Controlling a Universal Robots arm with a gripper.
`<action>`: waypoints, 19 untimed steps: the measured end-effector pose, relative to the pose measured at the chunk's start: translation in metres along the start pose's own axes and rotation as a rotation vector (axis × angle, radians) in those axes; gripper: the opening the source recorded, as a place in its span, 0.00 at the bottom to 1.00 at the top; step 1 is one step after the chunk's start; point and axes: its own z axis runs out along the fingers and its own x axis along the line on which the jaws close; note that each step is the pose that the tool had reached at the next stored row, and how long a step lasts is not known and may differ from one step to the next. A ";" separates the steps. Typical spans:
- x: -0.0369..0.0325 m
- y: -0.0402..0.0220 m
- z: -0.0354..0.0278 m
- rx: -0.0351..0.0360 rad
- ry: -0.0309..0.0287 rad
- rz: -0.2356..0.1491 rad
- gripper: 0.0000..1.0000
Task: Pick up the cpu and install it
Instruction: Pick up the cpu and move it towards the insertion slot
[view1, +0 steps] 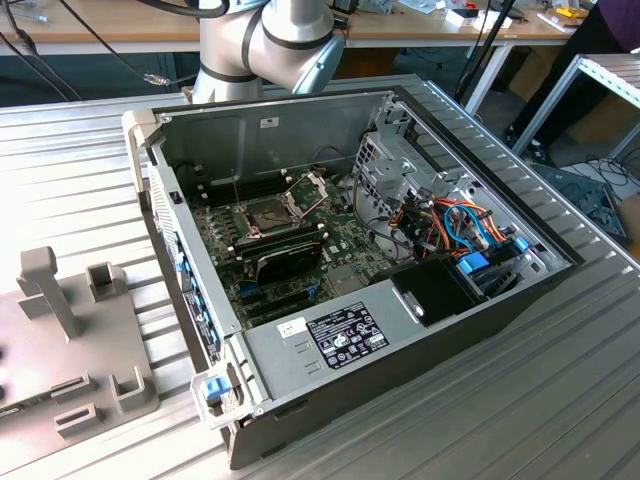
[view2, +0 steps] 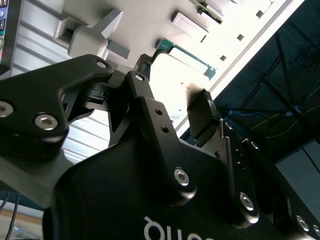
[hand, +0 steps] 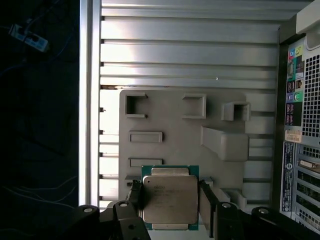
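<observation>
Because a chip like this is best gripped by its rim, the gripper (hand: 170, 196) has its fingers (hand: 136, 196) closed against two opposite edges of the cpu (hand: 167, 205). It holds the chip flat, metal top towards the first wrist view, clear above the grey fixture tray (hand: 170, 125) — contacts untouched, judging by that hold. In the exterior view the computer case (view1: 250, 130) lies on its side, so the motherboard (view1: 345, 240) faces up and the socket (view1: 268, 213) sits bare, its frame tipped open. Everything rests on a ribbed metal table (view1: 560, 400); workbenches (view1: 120, 25) stand behind.
</observation>
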 end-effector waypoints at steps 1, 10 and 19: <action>-0.0029 -0.0001 0.0000 0.0000 0.0000 0.000 0.55; -0.0213 -0.0005 -0.0003 0.0001 0.0000 0.000 0.55; -0.0315 -0.0008 -0.0005 0.0001 0.0000 0.000 0.55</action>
